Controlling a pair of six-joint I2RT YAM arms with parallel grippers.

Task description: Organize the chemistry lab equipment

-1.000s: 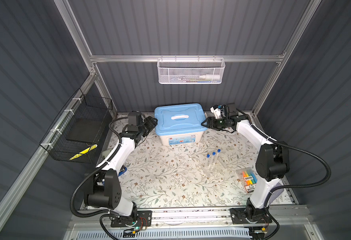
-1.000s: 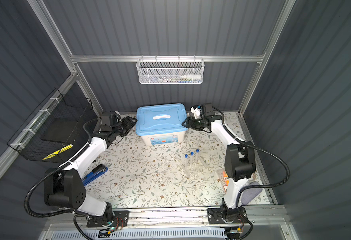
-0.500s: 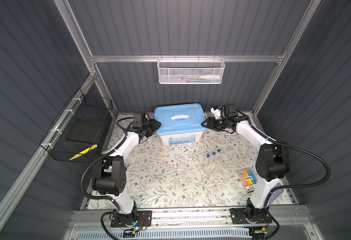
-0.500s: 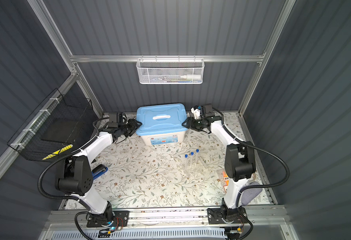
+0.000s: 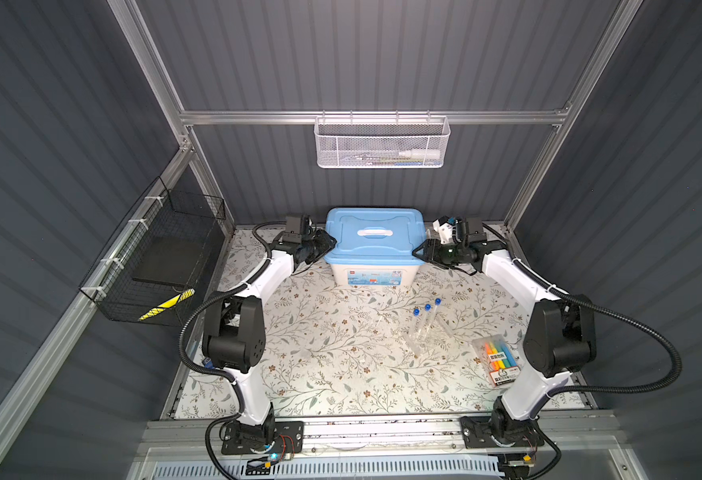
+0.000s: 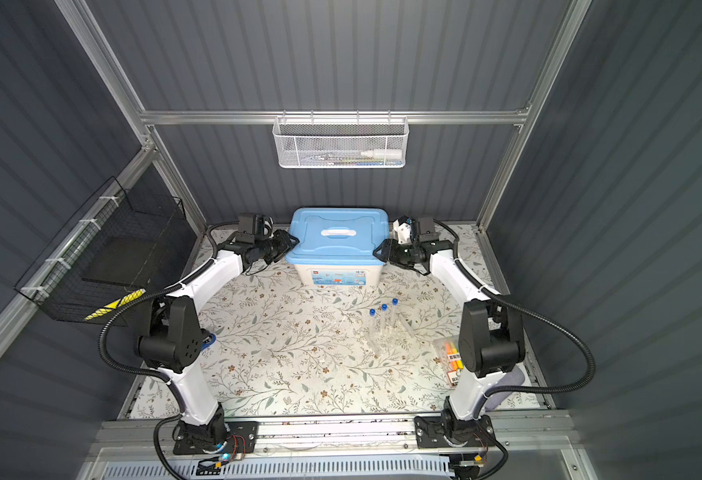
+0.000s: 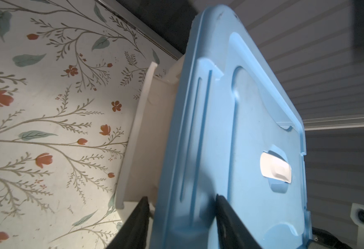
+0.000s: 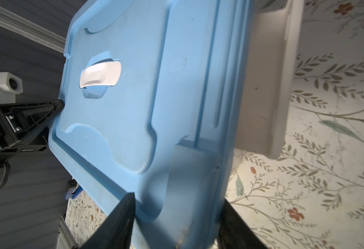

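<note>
One flowered mat (image 5: pixel 320 374) is seen under everything, and at its back a white box (image 5: pixel 368 274) is set, closed by a blue lid (image 5: pixel 372 243). In both top views the left gripper (image 5: pixel 329 243) is placed at the lid's left edge and the right gripper (image 5: pixel 418 251) at its right edge.

How the jaws sit is shown only in the wrist views. In the left wrist view the left gripper's jaws are held apart about the lid's rim. One finger (image 7: pixel 226 215) is laid over the lid, and the one beneath is parted from the rim by a sliver of gap. In the right wrist view the right gripper's jaws are likewise set astride the rim, but whether the lid is pinched cannot be told.

Right of centre on the mat, well apart from both grippers, a clear rack (image 5: pixel 418 343) is stood with three blue-capped tubes (image 5: pixel 427 322) held in it. The highlighters (image 5: pixel 499 361) are shown whole in a top view and half hidden by the right arm in a top view (image 6: pixel 451 357). The stapler (image 6: pixel 209 338) is seen only as a blue sliver behind the left arm.
</note>
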